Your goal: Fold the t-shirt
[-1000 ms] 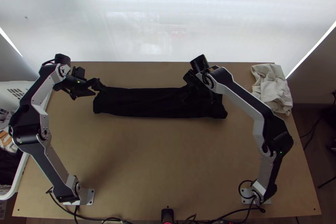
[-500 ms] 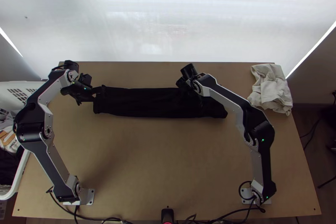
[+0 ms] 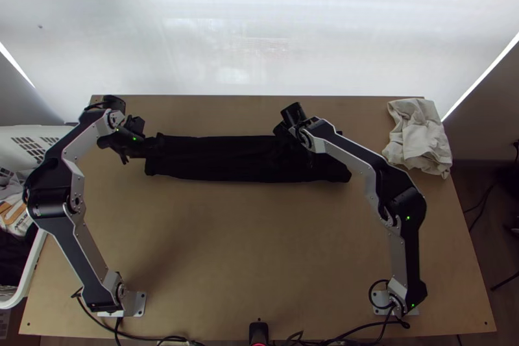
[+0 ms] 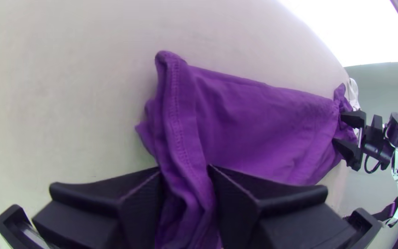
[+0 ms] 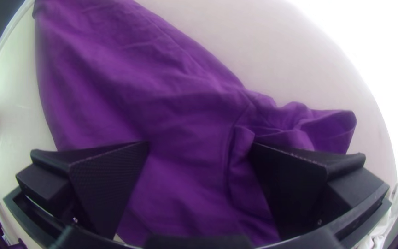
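The t-shirt is dark and lies on the far half of the wooden surface; it is folded into a long, thin strip that goes from side to side; I cannot tell how many folds it has; the left gripper is at the strip's left end, and its fingers are clamped on the bunched cloth there, one on each side; in the left wrist view, a hem with stitches runs along that end and goes down between the fingers of the left gripper.

The right gripper is over the right part of the t-shirt; in the right wrist view, the fingers of the right gripper are wide apart, with cloth between them; a rumpled flap of the t-shirt sticks out beside one of them.

A pale cloth sits in a bunch by the far right corner of the surface; a white basket stands at the left side, with dark cloth and other things in it; one of them, a white and orange thing, has dark print on it; a small black thing and some cables are at the near edge.
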Robot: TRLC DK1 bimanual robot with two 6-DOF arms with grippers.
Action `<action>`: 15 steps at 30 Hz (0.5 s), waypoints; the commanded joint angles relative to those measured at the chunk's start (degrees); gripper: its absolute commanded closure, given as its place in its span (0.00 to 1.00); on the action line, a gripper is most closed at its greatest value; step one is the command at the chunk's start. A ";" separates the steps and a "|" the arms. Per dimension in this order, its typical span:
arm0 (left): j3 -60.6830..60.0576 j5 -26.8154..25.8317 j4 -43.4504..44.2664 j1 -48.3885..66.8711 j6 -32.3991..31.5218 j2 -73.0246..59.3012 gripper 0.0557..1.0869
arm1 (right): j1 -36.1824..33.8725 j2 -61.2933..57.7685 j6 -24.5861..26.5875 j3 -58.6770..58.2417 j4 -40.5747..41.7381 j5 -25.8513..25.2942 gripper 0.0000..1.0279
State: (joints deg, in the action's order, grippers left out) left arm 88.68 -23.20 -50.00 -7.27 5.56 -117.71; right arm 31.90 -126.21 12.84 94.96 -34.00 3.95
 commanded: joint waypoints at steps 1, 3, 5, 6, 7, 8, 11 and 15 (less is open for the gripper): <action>-0.27 -0.27 -0.45 0.32 -0.20 -0.15 0.93 | -0.08 0.53 -0.27 -2.14 -0.19 -0.17 0.04; 0.26 -0.27 -0.72 0.59 -0.64 0.20 0.97 | -0.17 0.53 -0.36 -2.41 -0.10 -0.08 0.04; 1.93 -0.27 -2.39 0.94 -0.82 0.64 0.97 | -0.17 0.53 -0.54 -2.76 0.07 -0.08 0.04; 3.07 -0.35 -3.18 1.29 -0.82 1.08 0.97 | -0.17 0.53 -0.54 -2.85 0.16 -0.17 0.04; 4.48 -0.35 -4.32 1.55 -0.82 1.34 0.97 | -0.17 0.53 -0.54 -3.02 0.25 -0.17 0.04; 6.15 -0.44 -5.55 1.99 -0.82 1.69 0.97 | -0.08 0.53 -0.54 -3.20 0.34 -0.17 0.04; 12.21 -1.50 -9.42 2.96 -0.99 2.22 0.97 | -0.17 0.09 -0.45 -3.29 0.51 -0.17 0.04; 20.30 -4.13 -14.16 4.10 -1.43 2.22 0.97 | -0.52 -0.61 -0.45 -3.38 0.86 -0.17 0.04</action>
State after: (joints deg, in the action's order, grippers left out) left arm 98.41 -24.45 -58.13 -4.86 4.69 -116.11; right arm 31.75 -125.95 12.43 92.16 -33.06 3.86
